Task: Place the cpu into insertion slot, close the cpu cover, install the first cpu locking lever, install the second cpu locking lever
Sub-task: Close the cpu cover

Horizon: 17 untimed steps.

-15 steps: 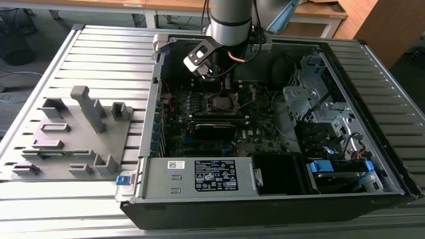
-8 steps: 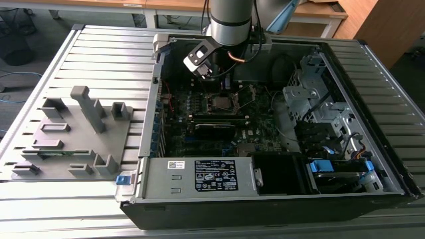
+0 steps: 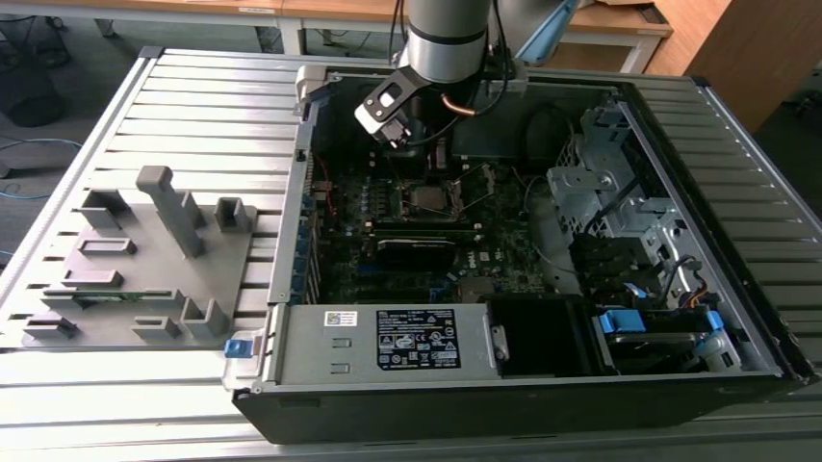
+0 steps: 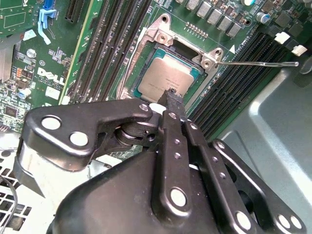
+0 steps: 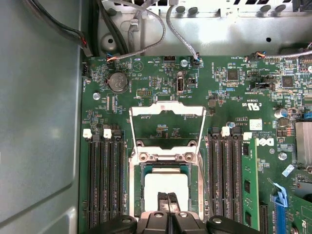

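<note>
Silver-grey cpu seated in insertion slot, cpu cover raised. Probably light, stiff, fragile underneath; best taken by opposite edges. Closed, empty gripper just above.

I see a grey table with long ribs running across its top. Behind it stand wooden desks on white legs. A big brown wooden cabinet stands at the exterior view's right. At the exterior view's left the floor is grey. Light shines pale on the table's ribs.
</note>
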Available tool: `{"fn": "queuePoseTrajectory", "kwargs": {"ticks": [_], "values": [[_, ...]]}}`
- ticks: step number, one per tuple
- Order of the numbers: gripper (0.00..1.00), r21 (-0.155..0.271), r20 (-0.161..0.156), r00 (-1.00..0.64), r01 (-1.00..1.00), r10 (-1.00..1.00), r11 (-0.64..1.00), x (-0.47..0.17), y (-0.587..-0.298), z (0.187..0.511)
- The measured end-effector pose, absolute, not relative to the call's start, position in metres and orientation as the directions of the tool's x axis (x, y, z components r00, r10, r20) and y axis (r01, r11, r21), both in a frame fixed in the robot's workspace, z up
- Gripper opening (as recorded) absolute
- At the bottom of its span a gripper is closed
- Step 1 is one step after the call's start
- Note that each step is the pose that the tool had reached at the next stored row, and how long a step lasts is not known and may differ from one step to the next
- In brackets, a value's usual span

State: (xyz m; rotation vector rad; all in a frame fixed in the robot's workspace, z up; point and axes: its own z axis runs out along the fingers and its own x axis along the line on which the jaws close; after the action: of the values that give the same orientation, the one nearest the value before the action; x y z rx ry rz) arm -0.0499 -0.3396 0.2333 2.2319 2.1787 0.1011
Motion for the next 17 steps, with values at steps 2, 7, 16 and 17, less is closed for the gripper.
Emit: {"fn": "queuePoseTrajectory", "kwargs": {"ticks": [2, 7, 16, 17], "values": [[0.11, 0.06, 0.032, 0.023, 0.998, 0.999, -0.025, -0.0499, -0.3396, 0.234], [0.11, 0.06, 0.032, 0.023, 0.998, 0.999, -0.025, -0.0499, -0.3396, 0.2362], [0.11, 0.06, 0.032, 0.023, 0.998, 0.999, -0.025, -0.0499, -0.3396, 0.2393], [0.11, 0.06, 0.032, 0.023, 0.998, 0.999, -0.025, -0.0499, -0.3396, 0.2396]]}}
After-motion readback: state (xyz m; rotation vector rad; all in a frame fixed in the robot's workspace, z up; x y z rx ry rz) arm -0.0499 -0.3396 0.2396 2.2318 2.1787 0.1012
